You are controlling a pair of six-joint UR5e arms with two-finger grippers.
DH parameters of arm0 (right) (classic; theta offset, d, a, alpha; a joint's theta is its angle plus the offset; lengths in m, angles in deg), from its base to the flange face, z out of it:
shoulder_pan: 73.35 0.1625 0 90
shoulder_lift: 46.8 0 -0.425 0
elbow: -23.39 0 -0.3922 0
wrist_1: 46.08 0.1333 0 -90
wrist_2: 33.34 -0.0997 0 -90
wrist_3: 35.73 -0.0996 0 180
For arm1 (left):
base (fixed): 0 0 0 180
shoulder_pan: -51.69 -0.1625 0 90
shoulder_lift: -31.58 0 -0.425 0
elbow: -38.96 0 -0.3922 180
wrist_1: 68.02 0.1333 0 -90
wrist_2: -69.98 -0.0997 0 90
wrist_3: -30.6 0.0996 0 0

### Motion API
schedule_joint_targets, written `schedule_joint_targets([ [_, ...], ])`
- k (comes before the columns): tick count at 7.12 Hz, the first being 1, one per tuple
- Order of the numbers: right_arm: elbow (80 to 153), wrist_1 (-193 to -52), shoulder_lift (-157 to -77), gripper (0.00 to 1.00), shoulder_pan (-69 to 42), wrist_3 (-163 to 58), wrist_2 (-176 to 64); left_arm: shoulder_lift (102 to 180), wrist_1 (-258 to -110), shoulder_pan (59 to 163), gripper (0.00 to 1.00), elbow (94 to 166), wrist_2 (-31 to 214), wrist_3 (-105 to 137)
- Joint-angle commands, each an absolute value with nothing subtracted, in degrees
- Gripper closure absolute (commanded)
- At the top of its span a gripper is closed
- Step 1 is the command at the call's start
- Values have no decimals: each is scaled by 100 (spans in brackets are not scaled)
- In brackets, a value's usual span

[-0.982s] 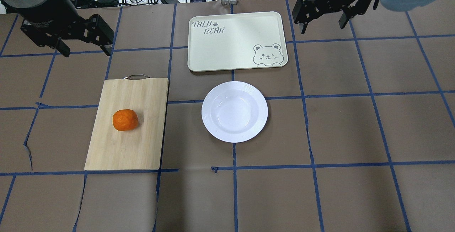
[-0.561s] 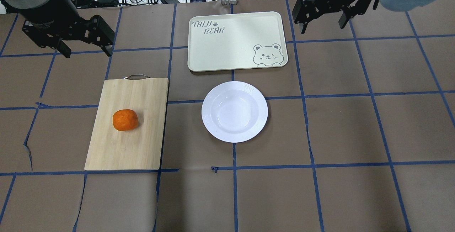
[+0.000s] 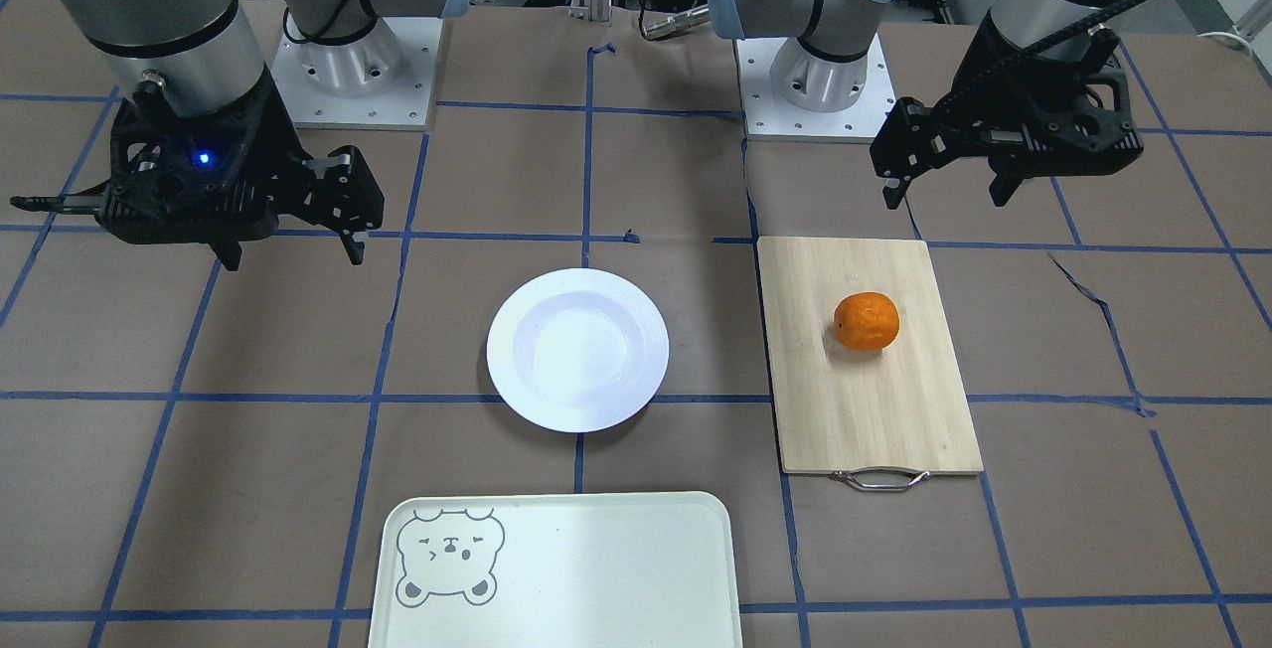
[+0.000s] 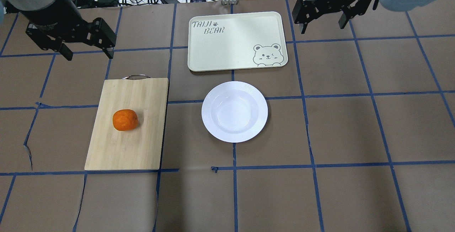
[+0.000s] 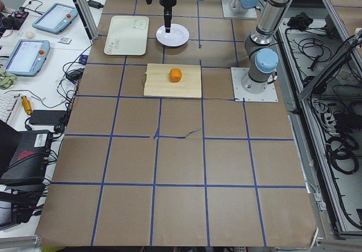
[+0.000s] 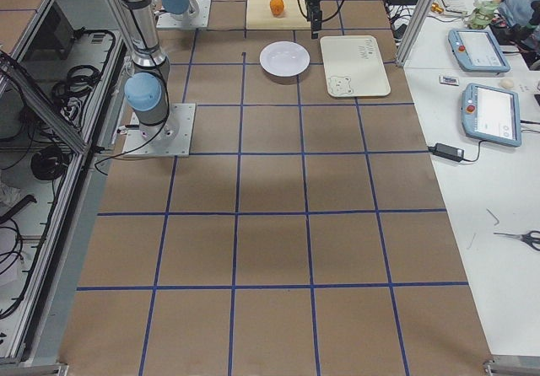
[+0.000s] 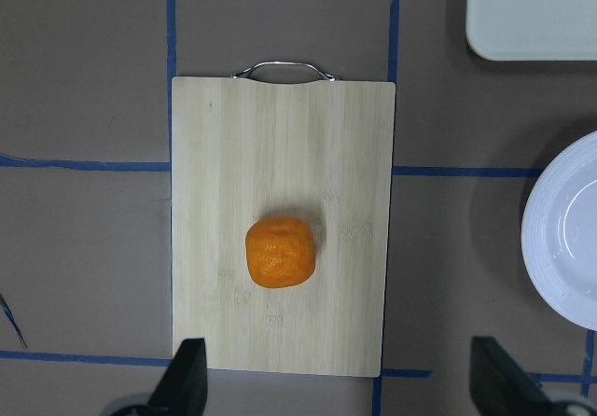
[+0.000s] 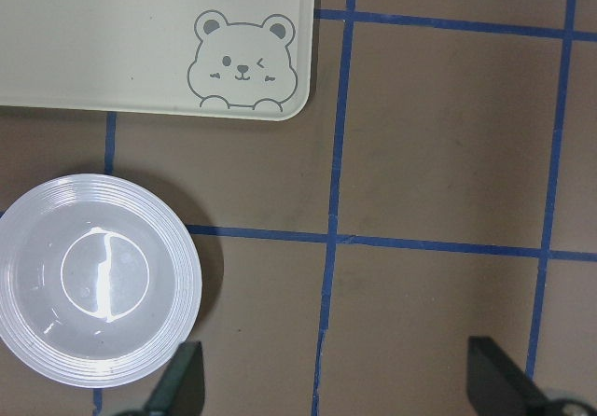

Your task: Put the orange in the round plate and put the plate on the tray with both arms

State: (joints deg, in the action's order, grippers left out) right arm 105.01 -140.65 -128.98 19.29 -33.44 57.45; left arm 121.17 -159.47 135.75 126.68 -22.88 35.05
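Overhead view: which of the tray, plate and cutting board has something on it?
The bamboo cutting board, with the orange resting on it; the white round plate and bear-printed tray are bare.

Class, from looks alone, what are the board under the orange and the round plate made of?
Cutting board: probably bamboo or wood, matte, pale straight grain showing. Round plate: glossy white, ceramic or plastic; highlights alone cannot settle which.

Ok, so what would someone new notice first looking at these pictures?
The bright orange stands out, sitting on a bamboo cutting board on the robot's left side. Beside the board lies an empty white round plate, with the pale bear tray beyond it. The left gripper and right gripper hang open, holding nothing.
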Motion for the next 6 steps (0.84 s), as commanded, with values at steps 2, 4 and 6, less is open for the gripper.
schedule_joint_targets([
  [2,10504,-14056,-12898,0,1929,-3353,5745,12035,-15995,13536,0,12658,-2345,3561],
  [4,10504,-14056,-12898,0,1929,-3353,5745,12219,-15926,13439,0,12676,-2345,3561],
  [6,10513,-14056,-12898,0,1929,-3353,5745,12447,-15890,13221,0,12973,-2258,3579],
])
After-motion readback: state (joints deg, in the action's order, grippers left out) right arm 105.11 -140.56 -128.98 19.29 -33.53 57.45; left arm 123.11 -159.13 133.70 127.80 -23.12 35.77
